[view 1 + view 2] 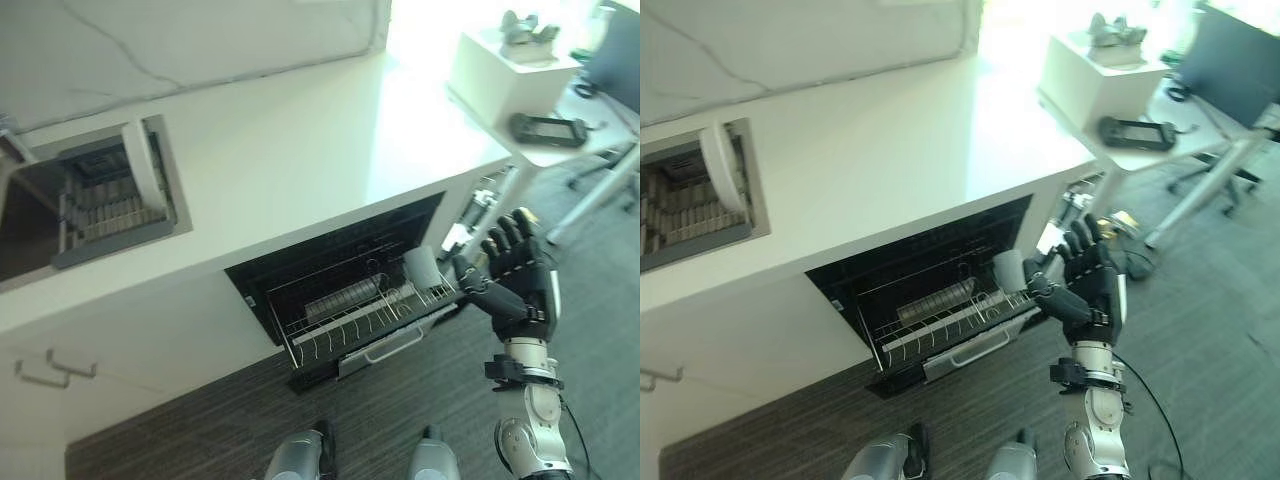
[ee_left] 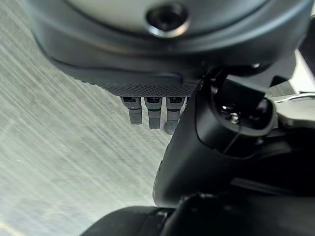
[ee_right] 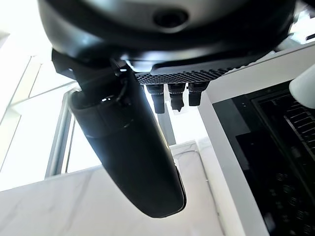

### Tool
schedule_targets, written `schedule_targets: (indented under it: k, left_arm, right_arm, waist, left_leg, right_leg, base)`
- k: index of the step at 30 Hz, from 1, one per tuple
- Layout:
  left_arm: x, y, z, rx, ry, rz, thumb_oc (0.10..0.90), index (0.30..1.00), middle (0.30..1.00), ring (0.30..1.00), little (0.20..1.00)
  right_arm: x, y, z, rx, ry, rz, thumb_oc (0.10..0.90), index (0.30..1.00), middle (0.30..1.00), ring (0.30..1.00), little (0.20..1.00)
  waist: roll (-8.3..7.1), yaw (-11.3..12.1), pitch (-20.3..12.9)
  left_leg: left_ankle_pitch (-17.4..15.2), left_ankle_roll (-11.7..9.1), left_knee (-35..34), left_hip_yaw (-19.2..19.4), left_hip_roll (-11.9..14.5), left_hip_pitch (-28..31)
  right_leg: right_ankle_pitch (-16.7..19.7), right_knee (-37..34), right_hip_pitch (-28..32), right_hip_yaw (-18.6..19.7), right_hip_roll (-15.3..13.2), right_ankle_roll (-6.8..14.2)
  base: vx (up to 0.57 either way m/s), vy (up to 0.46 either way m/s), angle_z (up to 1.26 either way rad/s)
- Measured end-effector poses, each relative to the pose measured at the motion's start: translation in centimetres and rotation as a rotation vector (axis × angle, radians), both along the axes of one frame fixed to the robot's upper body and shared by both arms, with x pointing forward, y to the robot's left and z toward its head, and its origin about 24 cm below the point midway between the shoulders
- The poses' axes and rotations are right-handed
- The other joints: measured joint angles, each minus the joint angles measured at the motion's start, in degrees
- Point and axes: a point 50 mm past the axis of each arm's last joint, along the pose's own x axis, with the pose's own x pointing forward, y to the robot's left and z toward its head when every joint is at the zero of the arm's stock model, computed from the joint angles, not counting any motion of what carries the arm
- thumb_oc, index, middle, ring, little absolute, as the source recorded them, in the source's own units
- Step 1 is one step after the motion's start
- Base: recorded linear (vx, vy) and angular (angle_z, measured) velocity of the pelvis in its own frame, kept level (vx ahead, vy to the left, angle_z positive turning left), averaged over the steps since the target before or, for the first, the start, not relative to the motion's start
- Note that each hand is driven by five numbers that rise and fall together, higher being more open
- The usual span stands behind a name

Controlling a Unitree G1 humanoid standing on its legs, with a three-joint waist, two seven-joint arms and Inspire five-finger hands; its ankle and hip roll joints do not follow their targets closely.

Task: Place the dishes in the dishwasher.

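Right hand point(image 1: 512, 268): I hold it raised with fingers spread and relaxed, gripping nothing — just beside the cup.
Cup point(image 1: 422, 266): white, standing at the rack corner nearest that hand, apart from its fingertips — set in, I judge.
Rack point(image 1: 350, 318): pulled out of the dishwasher point(image 1: 300, 262); a ribbed basket sits in it.
Sink point(image 1: 90, 215): well away from the hand, one plate point(image 1: 142, 170) upright inside — probably next.
Left hand point(image 2: 152, 110): hanging, fingers straight over floor.

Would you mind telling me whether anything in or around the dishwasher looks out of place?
Nothing stands out. A cup sits upright at the rack's right end beside the open right hand, and a plate leans in the sink rack.
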Motion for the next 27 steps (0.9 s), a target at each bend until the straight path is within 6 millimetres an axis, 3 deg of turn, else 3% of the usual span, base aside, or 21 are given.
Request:
schedule_targets:
  k: [1, 2, 3, 4, 5, 6, 9, 10, 11, 12, 13, 14, 15, 16, 19, 23, 27]
  left_arm:
    - [0.3, 0.2, 0.0, 0.008, 0.001, -0.007, 0.800, 0.900, 0.900, 0.900, 0.900]
    - [0.5, 0.4, 0.1, 0.021, 0.003, -0.025, 0.800, 0.900, 0.900, 0.900, 0.900]
    - [0.4, 1.2, 0.2, 0.030, 0.000, -0.018, 0.800, 0.900, 0.900, 0.900, 0.900]
    - [-0.5, 0.8, 0.0, 0.021, 0.012, -0.003, 0.800, 0.900, 0.900, 0.900, 0.900]
    - [0.9, -0.1, 0.0, 0.004, -0.013, -0.018, 0.800, 0.900, 0.900, 0.900, 0.900]
    - [0.9, 0.1, 0.1, 0.017, -0.008, -0.058, 0.800, 0.900, 0.900, 0.900, 0.900]
    - [0.7, 0.2, 0.1, 0.013, -0.013, -0.046, 0.800, 0.900, 0.900, 0.900, 0.900]
    - [0.6, 0.2, 0.1, 0.012, -0.014, -0.039, 0.800, 0.900, 0.900, 0.900, 0.900]
    - [0.6, -0.6, -0.1, -0.009, -0.018, -0.029, 0.800, 0.900, 0.900, 0.900, 0.900]
    - [0.6, -0.5, 0.0, -0.009, -0.022, -0.023, 0.800, 0.900, 0.900, 0.900, 0.900]
    - [0.4, 0.1, 0.1, -0.002, -0.019, -0.022, 0.800, 0.900, 0.900, 0.900, 0.900]
    - [0.1, 0.3, 0.0, -0.003, -0.014, -0.011, 0.800, 0.900, 0.900, 0.900, 0.900]
    - [-0.6, -0.4, -0.2, -0.021, -0.001, 0.006, 0.800, 0.900, 0.900, 0.900, 0.900]
    - [-1.0, -0.5, -0.3, -0.015, 0.010, 0.003, 0.800, 0.900, 0.900, 0.900, 0.900]
    - [-1.6, 0.1, -0.2, 0.003, 0.023, 0.002, 0.800, 0.900, 0.900, 0.900, 0.900]
    - [-1.9, -0.2, -0.4, 0.000, 0.028, 0.006, 0.800, 0.900, 0.900, 0.900, 0.900]
    - [-2.3, -0.7, -0.6, 0.019, 0.045, 0.013, 0.800, 0.900, 0.900, 0.900, 0.900]
  right_arm:
    - [0.1, -0.4, 0.3, 0.001, -0.007, -0.002, 0.800, 0.900, 0.900, 0.900, 0.900]
    - [0.2, -0.5, 0.5, 0.002, -0.012, -0.003, 0.800, 0.900, 0.900, 0.900, 0.900]
    - [0.7, -0.1, 1.0, 0.009, -0.035, 0.014, 0.800, 0.900, 0.900, 0.900, 0.900]
    - [1.4, 0.1, 2.0, -0.017, -0.071, 0.043, 0.800, 0.900, 0.900, 0.900, 0.900]
    - [1.5, -0.2, 2.2, -0.029, -0.082, 0.037, 0.800, 0.900, 0.900, 0.900, 0.900]
    - [1.6, -0.1, 1.8, -0.024, -0.065, 0.036, 0.800, 0.900, 0.900, 0.900, 0.900]
    - [1.9, 0.3, 2.0, -0.022, -0.076, 0.046, 0.800, 0.900, 0.900, 0.900, 0.900]
    - [2.2, 0.5, 2.4, -0.021, -0.094, 0.052, 0.800, 0.900, 0.900, 0.900, 0.900]
    - [2.6, 0.5, 3.2, -0.035, -0.121, 0.054, 0.800, 0.900, 0.900, 0.900, 0.900]
    - [2.6, 0.7, 2.9, -0.028, -0.110, 0.055, 0.800, 0.900, 0.900, 0.900, 0.900]
    - [2.6, 0.9, 2.9, -0.018, -0.111, 0.054, 0.800, 0.900, 0.900, 0.900, 0.900]
    - [2.7, 0.9, 3.1, -0.019, -0.120, 0.054, 0.800, 0.900, 0.900, 0.900, 0.900]
    - [2.6, 0.8, 3.0, -0.029, -0.114, 0.054, 0.800, 0.900, 0.900, 0.900, 0.900]
    - [2.6, 0.8, 2.8, -0.024, -0.108, 0.050, 0.800, 0.900, 0.900, 0.900, 0.900]
    - [2.5, 1.1, 2.6, -0.013, -0.099, 0.053, 0.800, 0.900, 0.900, 0.900, 0.900]
    - [2.6, 1.4, 2.3, -0.014, -0.085, 0.067, 0.800, 0.900, 0.900, 0.900, 0.900]
    - [2.4, 1.6, 1.9, -0.021, -0.062, 0.111, 0.800, 0.900, 0.900, 0.900, 0.900]
  waist:
    - [-0.30, 0.25, -0.11]
    - [-1.35, 0.33, -0.26]
    - [-4.35, 0.37, -0.12]
    - [-3.53, 2.20, -0.56]
    - [-2.06, 2.14, 0.59]
    - [-1.96, 2.12, 0.20]
    - [-3.06, 2.92, -1.51]
    - [-3.41, 2.85, -1.72]
    - [-1.52, 3.63, -1.81]
    - [-1.76, 4.38, -2.46]
    - [-3.79, 4.90, -3.13]
    - [-3.96, 5.45, -3.20]
    - [-1.52, 5.97, -4.77]
    - [-2.53, 5.86, -5.60]
    - [-3.65, 5.29, -6.72]
    - [-2.81, 5.42, -7.00]
    - [-1.29, 5.24, -8.02]
  left_leg:
    - [1.46, -0.61, -2.44, 0.09, -0.64, 0.08]
    - [2.61, -6.78, -4.73, 0.74, -1.63, 0.36]
    - [-1.49, -1.21, 6.27, -2.17, -3.32, -2.83]
    - [-8.07, -0.26, 10.71, -7.41, -0.94, -2.21]
    - [-7.25, -0.87, 12.06, -9.39, -1.99, -2.81]
    - [-5.36, -1.47, 9.17, -9.35, -2.53, -2.75]
    - [-4.03, -3.31, 1.64, -6.53, -3.90, -2.68]
    - [-4.00, -3.15, 2.60, -4.21, -3.92, -3.41]
    - [-1.86, 0.00, 4.34, -3.42, -3.12, -4.80]
    - [-1.74, -0.29, 3.08, -3.04, -3.73, -4.44]
    - [-2.15, -2.14, 3.64, -2.36, -5.24, -4.36]
    - [-4.94, 1.53, 14.21, -4.12, -3.98, -6.26]
    - [-8.70, -1.21, 15.78, -8.64, -0.41, -4.64]
    - [-9.53, -2.11, 13.65, -9.52, -1.96, -3.83]
    - [-5.25, -1.21, 5.89, -8.62, -3.89, -0.85]
    - [-2.90, -1.77, 1.92, -8.62, -4.24, 1.20]
    - [-2.22, -2.89, 1.10, -9.96, -2.92, 1.32]
  right_leg:
    - [-2.77, -0.58, 0.89, -0.60, 2.64, -0.89]
    - [-3.98, -1.73, 1.53, -2.06, 4.31, -3.27]
    - [-4.48, -1.78, 1.42, -1.38, 2.19, -3.77]
    - [-7.83, -1.14, 1.50, -0.18, 1.86, -1.94]
    - [-8.35, -0.77, 1.71, 0.66, 2.56, -1.77]
    - [-8.95, -1.53, 1.47, -0.64, 2.30, -2.39]
    - [-8.54, -3.59, 1.27, -3.83, 2.08, -2.94]
    - [-8.53, -5.47, 2.60, -3.78, 1.18, -3.13]
    - [-7.28, -3.58, 2.38, -4.72, 1.16, -2.54]
    - [-8.08, -2.21, 1.88, -4.27, 1.12, -3.42]
    - [-8.59, -3.48, 1.55, -4.55, -0.06, -5.54]
    - [-6.50, -2.71, 1.37, -4.83, -0.88, -4.42]
    - [-6.94, -0.89, 0.86, -4.66, 0.93, -3.42]
    - [-6.76, 0.12, -0.08, -4.12, -0.02, -2.50]
    - [-7.42, -1.59, 0.14, -4.48, -0.79, -2.90]
    - [-3.19, -6.30, 2.43, -4.85, -0.23, -3.26]
    - [-3.58, -5.44, 2.71, -6.22, 1.06, -5.23]
  base:
    - [-0.07, -0.021, -0.52]
    - [-0.06, -0.037, -0.26]
    - [-0.05, -0.040, -0.71]
    - [-0.03, -0.022, -0.60]
    - [-0.01, -0.036, -0.33]
    - [0.01, -0.058, 0.31]
    - [0.03, -0.079, 0.28]
    - [0.08, -0.098, 0.31]
    - [0.09, -0.082, 0.28]
    - [0.13, -0.090, 0.34]
    - [0.08, -0.043, 0.29]
    - [0.09, -0.049, 0.07]
    - [0.05, -0.023, -0.13]
    - [0.06, -0.024, -0.13]
    - [0.03, -0.011, 0.10]
    - [0.04, -0.027, -0.04]
    - [0.05, -0.039, 0.13]
